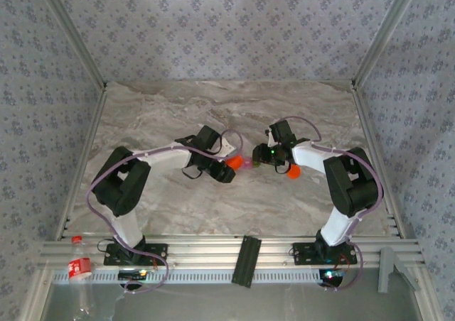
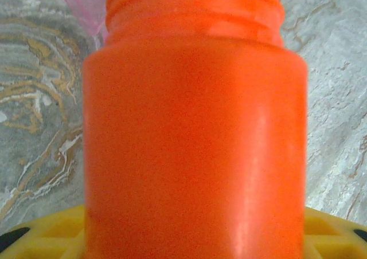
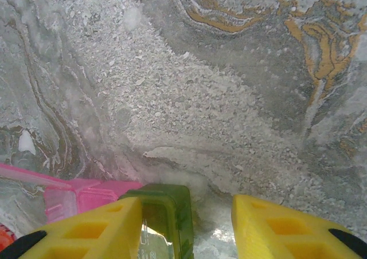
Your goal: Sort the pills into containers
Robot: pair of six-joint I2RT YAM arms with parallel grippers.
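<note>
Nearest the left arm's wrist, the left tool point(image 1: 223, 170) is clamped on the bright orange cylindrical plastic bottle point(image 2: 195, 127). The bottle's threaded neck is uncapped and aimed away, toward the translucent pink boxy compartment point(image 2: 86, 4) just beyond. Whether pills remain inside cannot be told.

The right tool point(image 3: 187, 208) is held spread, low over the grey marbled desk point(image 3: 229, 70). The olive-green boxy compartment point(image 3: 166, 210), joined to the pink one, stands between its fingers, close by the left finger and apart from the other.

The step in hand is judged to be pouring. Next, the joined containers must be steadied and the bottle's mouth tipped gently over one compartment.
</note>
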